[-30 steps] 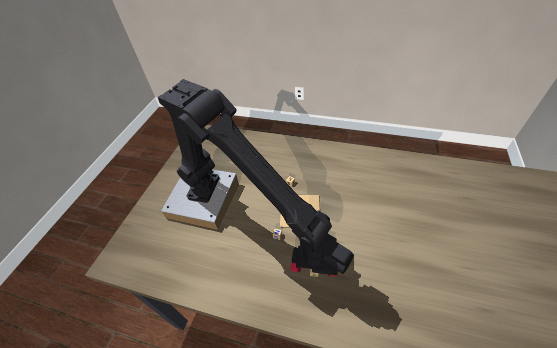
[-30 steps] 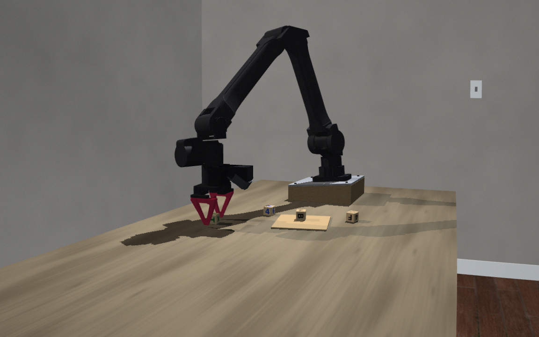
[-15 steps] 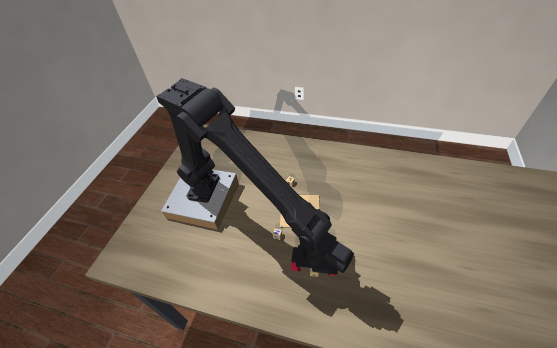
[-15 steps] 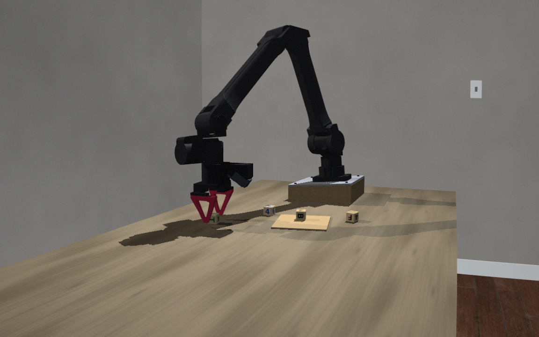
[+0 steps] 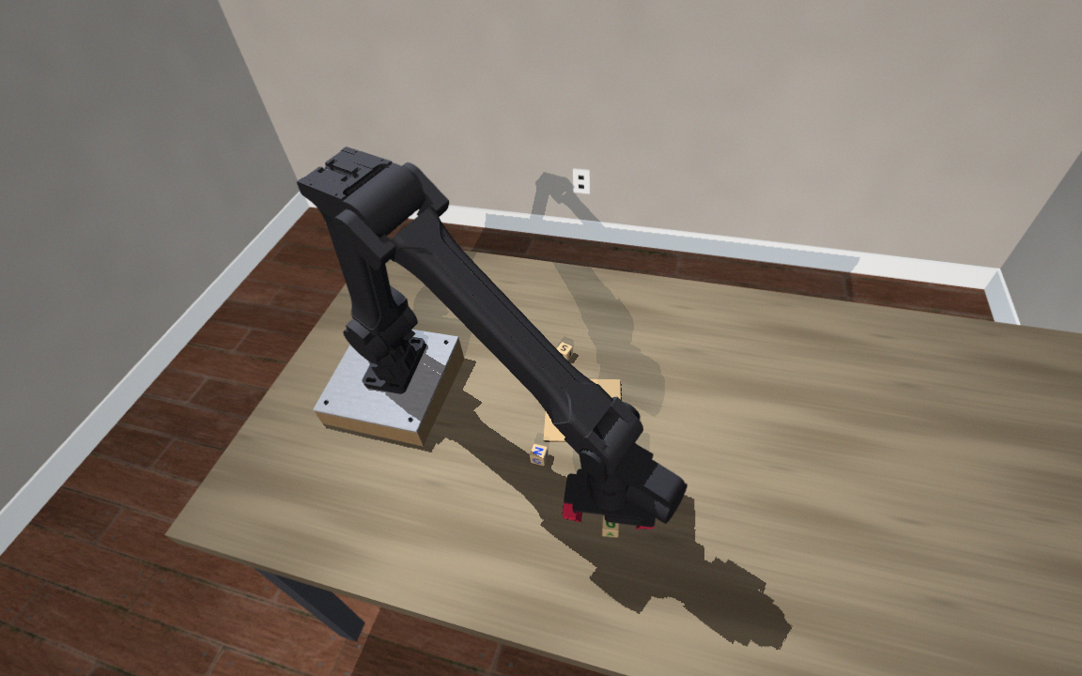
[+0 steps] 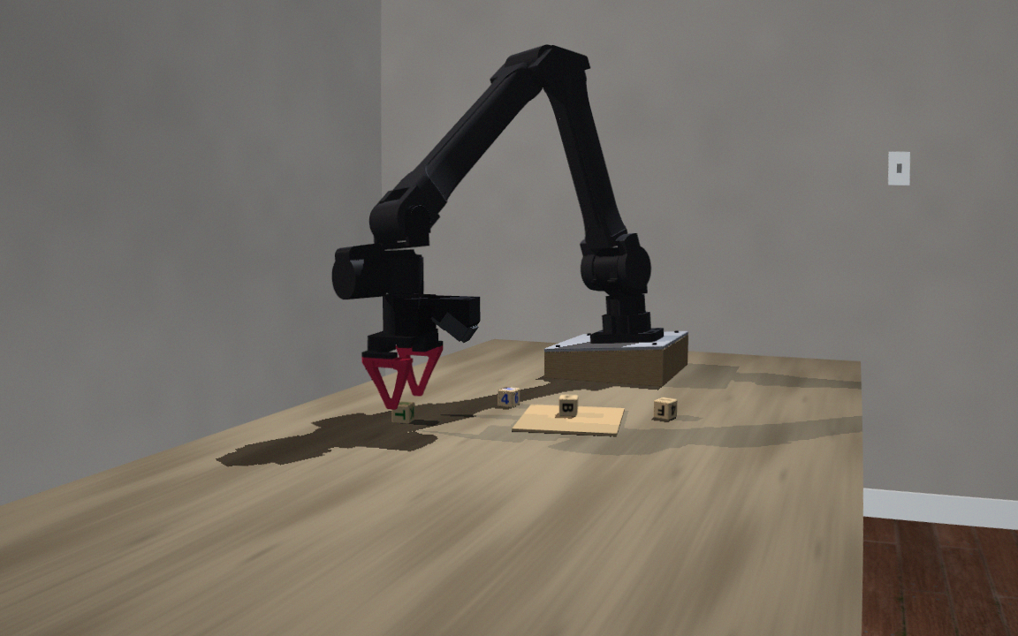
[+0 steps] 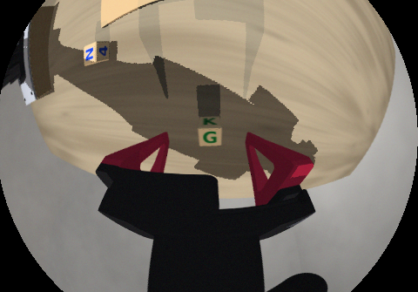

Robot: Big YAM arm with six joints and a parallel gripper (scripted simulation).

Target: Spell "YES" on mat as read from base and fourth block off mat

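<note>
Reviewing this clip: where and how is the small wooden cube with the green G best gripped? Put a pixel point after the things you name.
Probably by two opposite upright sides, from straight above: the wooden cube with the green G (image 5: 610,527) (image 6: 403,412) (image 7: 210,137) sits flat, and the open red-fingered gripper (image 5: 609,518) (image 6: 405,401) (image 7: 207,137) has a finger to each side.
</note>
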